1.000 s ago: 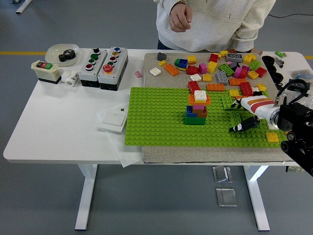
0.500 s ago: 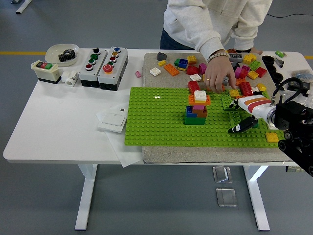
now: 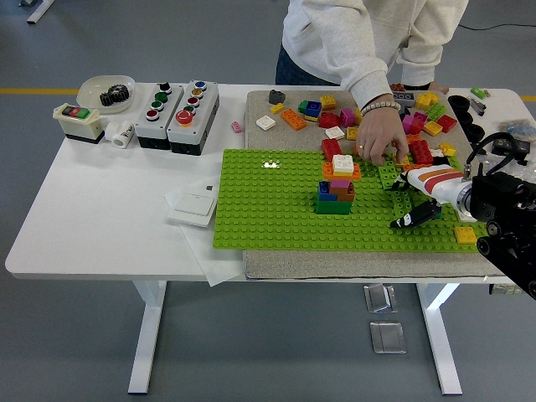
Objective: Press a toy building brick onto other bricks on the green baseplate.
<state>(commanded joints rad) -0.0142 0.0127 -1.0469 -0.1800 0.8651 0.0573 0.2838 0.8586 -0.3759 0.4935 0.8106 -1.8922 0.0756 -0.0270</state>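
Observation:
The green baseplate (image 3: 268, 205) lies on a grey mat. A small stack of green, blue, brown and pink bricks (image 3: 335, 196) stands on it near the middle. On top of the stack sits an orange brick with a white brick on top (image 3: 342, 167). My right hand (image 3: 412, 203), white with orange stripes and black fingers, rests over the plate's right part, to the right of the stack, with its fingers relaxed and empty. A green brick (image 3: 389, 174) lies just left of it. A person's hand (image 3: 381, 144) reaches down and touches loose bricks beside that green brick.
Several loose coloured bricks (image 3: 419, 117) lie on the mat behind the plate. A yellow brick (image 3: 466, 235) sits at the plate's right edge. Button boxes (image 3: 177, 106), a white bowl (image 3: 106, 90) and a white switch plate (image 3: 193, 203) stand to the left.
The person's hand has come down from the chest to the loose bricks and now sits by the green brick. My right hand has barely moved.

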